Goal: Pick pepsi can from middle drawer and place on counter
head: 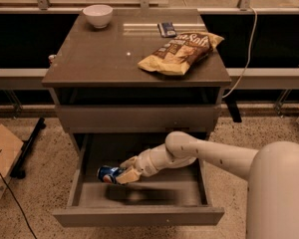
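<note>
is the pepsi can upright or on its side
On its side: the pepsi can is held sideways in the gripper, lifted off the floor of the open middle drawer.

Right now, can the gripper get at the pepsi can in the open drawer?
Yes, it already holds it. The middle drawer is pulled open, nothing covers the pepsi can, and the gripper has lifted the can off the drawer floor.

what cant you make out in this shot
Camera view:
- pepsi can: right end hidden by the gripper, holding it off the floor of the middle drawer.
- drawer's back: hidden under the drawer front above.
- dark packet on the counter: print too small.
- robot body: cut off by right and bottom edges.
</note>
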You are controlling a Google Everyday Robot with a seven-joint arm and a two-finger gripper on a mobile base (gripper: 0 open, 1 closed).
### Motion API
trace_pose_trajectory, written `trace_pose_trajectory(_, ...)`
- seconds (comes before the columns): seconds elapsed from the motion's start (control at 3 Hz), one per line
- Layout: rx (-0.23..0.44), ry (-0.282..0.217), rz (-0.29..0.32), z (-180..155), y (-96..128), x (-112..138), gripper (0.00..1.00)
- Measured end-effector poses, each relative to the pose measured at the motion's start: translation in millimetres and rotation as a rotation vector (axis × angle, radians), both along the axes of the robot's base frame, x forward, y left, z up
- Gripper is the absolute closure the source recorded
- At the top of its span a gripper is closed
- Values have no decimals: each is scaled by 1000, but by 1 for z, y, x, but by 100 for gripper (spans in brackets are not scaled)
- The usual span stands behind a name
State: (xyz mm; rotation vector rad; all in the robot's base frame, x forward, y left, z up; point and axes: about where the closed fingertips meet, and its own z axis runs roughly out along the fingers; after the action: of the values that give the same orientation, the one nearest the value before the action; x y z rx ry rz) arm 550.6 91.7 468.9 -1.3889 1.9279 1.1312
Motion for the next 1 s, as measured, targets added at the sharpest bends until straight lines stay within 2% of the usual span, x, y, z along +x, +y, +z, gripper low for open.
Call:
trace_pose_trajectory(0.33,-4,-49,50,48,-21,-7,100)
trace_pose_trajectory(0.67,-30,-114,72,101,-49,-14,100)
trace_pose_trajectory(1.0,-81,-198,93,150,-75,-9,100)
